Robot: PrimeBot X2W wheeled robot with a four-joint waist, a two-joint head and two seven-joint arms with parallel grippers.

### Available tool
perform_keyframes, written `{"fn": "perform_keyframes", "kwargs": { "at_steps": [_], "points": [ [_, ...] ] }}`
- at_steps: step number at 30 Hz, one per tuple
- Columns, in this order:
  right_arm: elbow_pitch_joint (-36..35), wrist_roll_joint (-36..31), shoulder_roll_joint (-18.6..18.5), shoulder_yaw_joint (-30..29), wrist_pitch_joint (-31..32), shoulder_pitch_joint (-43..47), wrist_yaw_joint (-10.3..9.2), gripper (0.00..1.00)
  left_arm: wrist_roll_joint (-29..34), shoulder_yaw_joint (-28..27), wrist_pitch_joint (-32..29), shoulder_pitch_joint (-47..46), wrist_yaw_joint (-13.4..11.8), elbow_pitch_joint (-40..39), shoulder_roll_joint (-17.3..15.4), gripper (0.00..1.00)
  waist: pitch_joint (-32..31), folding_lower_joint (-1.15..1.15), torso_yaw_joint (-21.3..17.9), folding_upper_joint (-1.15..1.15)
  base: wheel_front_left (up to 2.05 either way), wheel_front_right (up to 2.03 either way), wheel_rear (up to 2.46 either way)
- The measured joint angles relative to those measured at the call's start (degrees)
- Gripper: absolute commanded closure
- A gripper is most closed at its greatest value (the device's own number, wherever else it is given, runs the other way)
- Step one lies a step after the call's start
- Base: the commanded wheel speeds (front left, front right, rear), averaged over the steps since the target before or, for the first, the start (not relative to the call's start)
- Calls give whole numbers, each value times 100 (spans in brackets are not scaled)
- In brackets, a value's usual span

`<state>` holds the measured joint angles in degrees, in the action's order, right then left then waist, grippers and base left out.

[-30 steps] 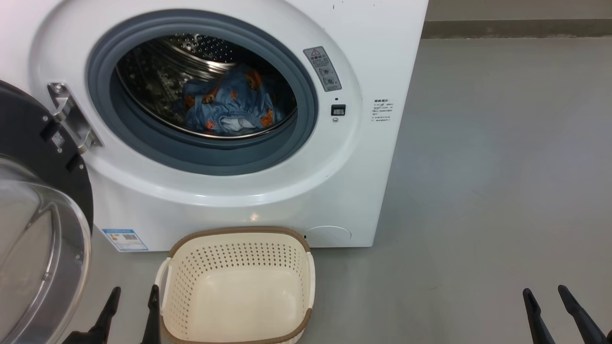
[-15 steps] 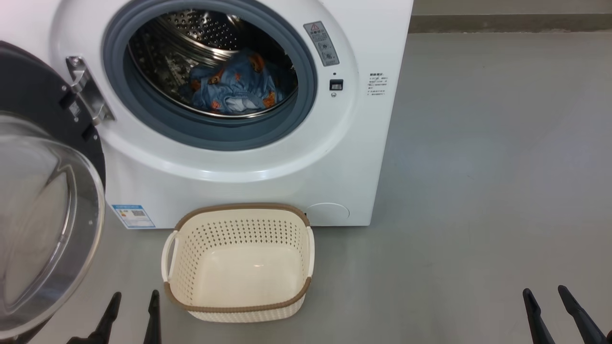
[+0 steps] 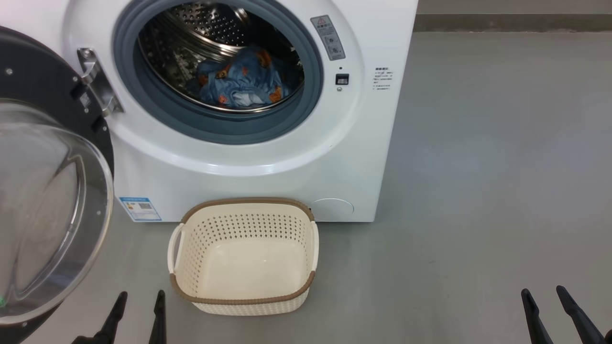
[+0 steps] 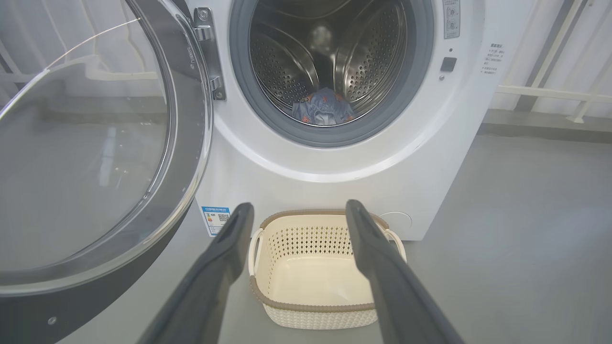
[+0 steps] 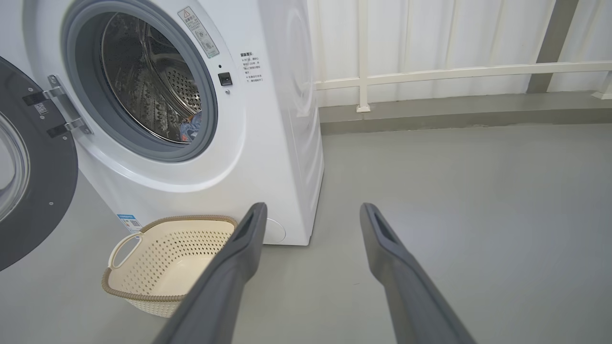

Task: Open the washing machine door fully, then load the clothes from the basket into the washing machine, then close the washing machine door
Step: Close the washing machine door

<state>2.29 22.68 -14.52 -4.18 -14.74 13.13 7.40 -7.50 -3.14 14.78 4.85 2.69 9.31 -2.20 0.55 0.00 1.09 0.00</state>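
Note:
The white washing machine (image 3: 267,172) (image 4: 334,191) (image 5: 267,143) stands ahead with its round black-rimmed door (image 3: 52,205) (image 4: 95,157) (image 5: 33,191) swung wide open to the left. Light-blue clothes (image 3: 241,81) (image 4: 322,107) (image 5: 190,130) with orange figures lie inside the steel drum. The cream basket (image 3: 244,255) (image 4: 315,272) (image 5: 162,263) sits on the floor before the machine with nothing in it. My left gripper (image 3: 139,298) (image 4: 295,210) is open, low and left of the basket. Far to the right, over bare floor, my right gripper (image 3: 542,294) (image 5: 313,210) is open too.
Grey floor (image 3: 478,167) stretches to the right of the machine. A white railing and wall (image 5: 454,71) run behind it. A blue label sticker (image 3: 140,209) marks the machine's lower left front. The open door juts out at the left, close to my left arm.
The whole head view has shifted: machine and basket now sit higher and slightly right in it, so the camera moved. Both grippers stay open in nearly the same place in that view.

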Motion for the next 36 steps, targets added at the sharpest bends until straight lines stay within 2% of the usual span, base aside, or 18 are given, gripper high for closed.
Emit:
{"fn": "perform_keyframes", "kwargs": {
  "at_steps": [8,14,24,36],
  "points": [
    [-1,0,-2,225,0,-7,0,0,-152,-5,0,0,-156,16,-1,0,-15,0,263,0,0,0,0],
    [40,0,-41,634,0,-98,0,0,-240,-26,0,53,-248,10,-1,0,-28,0,540,0,0,0,0],
    [177,0,-138,1084,0,-581,0,0,-439,8,0,120,-385,-18,-2,0,8,0,1127,0,0,0,0],
    [243,1,-276,1281,0,-761,0,0,-635,166,0,120,-508,-88,-2,0,129,0,1917,0,0,0,0]
  ]
}}
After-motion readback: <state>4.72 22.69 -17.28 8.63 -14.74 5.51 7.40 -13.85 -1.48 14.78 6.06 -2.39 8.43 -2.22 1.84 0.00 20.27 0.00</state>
